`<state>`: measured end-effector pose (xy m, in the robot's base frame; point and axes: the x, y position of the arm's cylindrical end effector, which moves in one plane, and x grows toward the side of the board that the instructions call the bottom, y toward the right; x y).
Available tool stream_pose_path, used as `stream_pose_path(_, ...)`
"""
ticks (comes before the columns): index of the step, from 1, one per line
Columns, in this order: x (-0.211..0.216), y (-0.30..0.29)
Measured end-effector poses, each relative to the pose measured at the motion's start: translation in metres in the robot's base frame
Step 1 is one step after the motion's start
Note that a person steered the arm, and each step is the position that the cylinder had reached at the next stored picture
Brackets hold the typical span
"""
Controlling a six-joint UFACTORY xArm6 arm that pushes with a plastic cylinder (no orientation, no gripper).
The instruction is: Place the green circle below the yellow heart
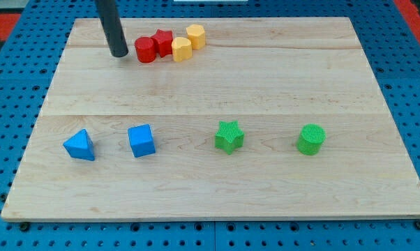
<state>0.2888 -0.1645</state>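
The green circle (311,139) lies on the wooden board (266,84) at the lower right. Two yellow blocks sit near the view's top: one (181,49) looks like the heart, and the other (196,35) is just up and right of it. My tip (118,54) is near the board's top left, just left of a red round block (146,49). It is far from the green circle and touches no block.
A red star (162,42) sits between the red round block and the yellow blocks. A green star (229,136), a blue cube (141,140) and a blue triangle (79,145) stand in a row left of the green circle.
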Motion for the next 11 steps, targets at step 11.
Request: stream_pose_path(11,0.183,0.387)
